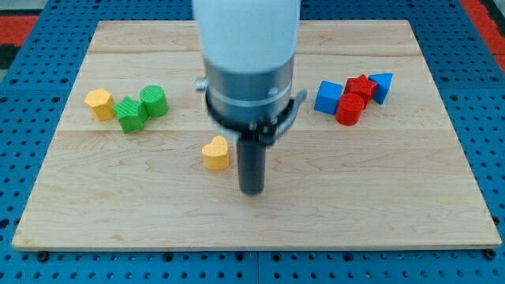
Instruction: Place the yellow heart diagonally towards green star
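Observation:
The yellow heart [215, 153] lies near the middle of the wooden board. The green star [130, 113] sits at the view's left, up and left of the heart. My tip [252, 189] rests on the board just right of and slightly below the yellow heart, a small gap apart from it. The rod rises into the grey and white arm body, which hides the board's top middle.
A yellow hexagon-like block [99, 103] touches the green star's left; a green cylinder [155, 101] touches its right. At the view's right a blue cube [328, 97], red star [361, 86], red cylinder [349, 109] and blue triangle-like block [382, 85] cluster together. The board [394, 205] has blue pegboard around it.

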